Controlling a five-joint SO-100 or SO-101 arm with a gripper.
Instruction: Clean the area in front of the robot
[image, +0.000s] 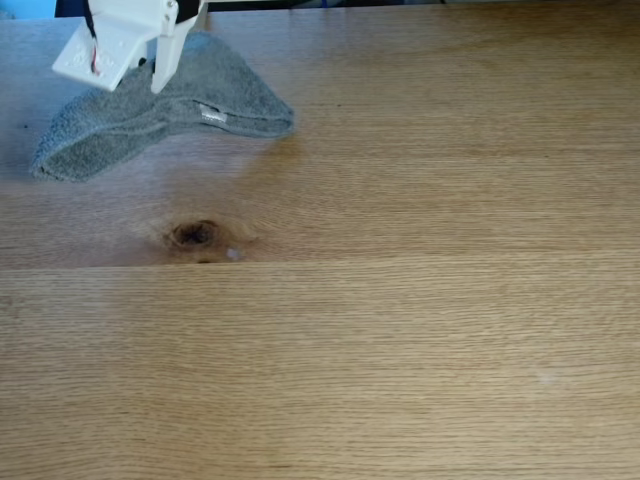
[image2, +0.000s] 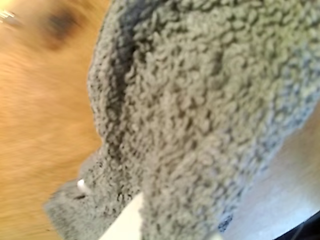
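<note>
Fixed view: the robot's white gripper stands over a crumpled grey cloth at the far left corner of the oak surface; whether the jaws pinch the cloth cannot be told. Near the dark knot a small pale spot remains. Wiping appears at an early stage, most of the surface being uncovered by the cloth.

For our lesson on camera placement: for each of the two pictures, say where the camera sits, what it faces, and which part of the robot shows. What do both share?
Fixed view: raised, looking down the light-brown oak tabletop; white two-finger tool at the top left.
Wrist view: on the arm, pressed close to the cloth; a white tool finger at the bottom.
Shared: the grey terry cloth, the dark oval knot.
</note>
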